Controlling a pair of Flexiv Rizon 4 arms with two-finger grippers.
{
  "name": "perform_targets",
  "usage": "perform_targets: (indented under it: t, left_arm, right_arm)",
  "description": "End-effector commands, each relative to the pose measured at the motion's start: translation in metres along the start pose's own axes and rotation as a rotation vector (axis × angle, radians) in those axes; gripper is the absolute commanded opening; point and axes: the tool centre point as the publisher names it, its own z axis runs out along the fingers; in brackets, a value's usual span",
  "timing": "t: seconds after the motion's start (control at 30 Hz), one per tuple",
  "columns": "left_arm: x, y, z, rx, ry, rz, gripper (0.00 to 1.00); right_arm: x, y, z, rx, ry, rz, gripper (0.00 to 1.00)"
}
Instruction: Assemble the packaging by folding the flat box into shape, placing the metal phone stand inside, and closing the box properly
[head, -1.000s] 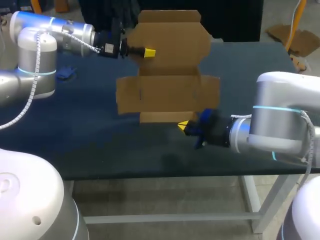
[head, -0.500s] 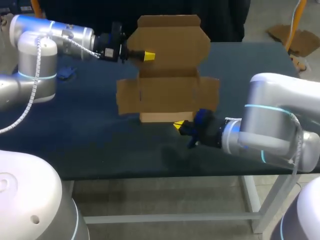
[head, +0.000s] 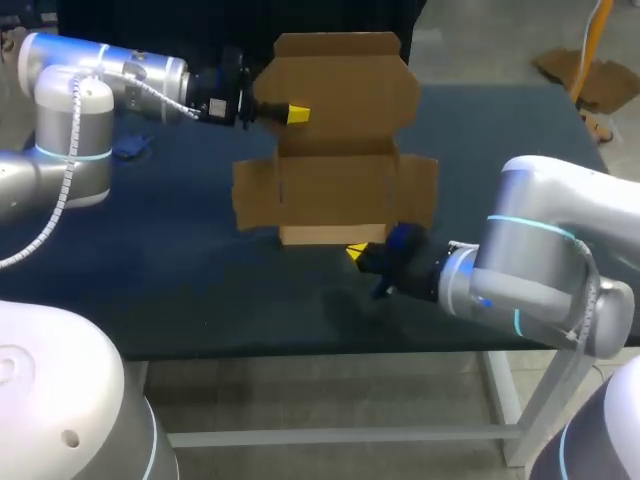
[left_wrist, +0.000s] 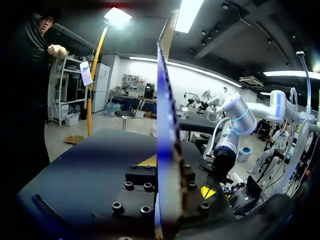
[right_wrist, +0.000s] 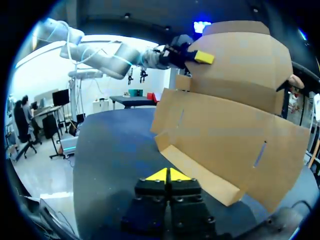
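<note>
Box (head: 335, 185): brown cardboard blank, partly folded, open, near middle of dark surface (head: 180, 270).
Wide middle panel, flap spread to each side, narrow slit near each flap; lying flat or tilted, cannot tell.
Low front strip (head: 330, 235) folded along near edge, paler face.
Lid panel (head: 340, 90) raised at far side, corners cut at angle, tuck flap on top.
Left wrist view: lid (left_wrist: 167, 125) edge-on, upright.
Right wrist view: box (right_wrist: 235, 115) ahead, front strip nearest.
</note>
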Motion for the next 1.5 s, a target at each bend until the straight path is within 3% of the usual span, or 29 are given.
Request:
perform_targets:
  t: [0.03,0.97,1.5]
  left_arm:
    - [0.000,0.001,-0.001,0.000,0.002,0.000,0.00]
    - [0.000,0.001,-0.001,0.000,0.002,0.000,0.00]
    - [0.000,0.001,-0.001,0.000,0.002,0.000,0.00]
  right_arm:
    - [-0.001,-0.008,0.023,-0.007,-0.168,0.016,0.00]
    - [-0.023,-0.012,0.066,-0.056,-0.329,0.074,0.00]
    - [-0.034,-0.007,0.082,-0.043,-0.328,0.144,0.00]
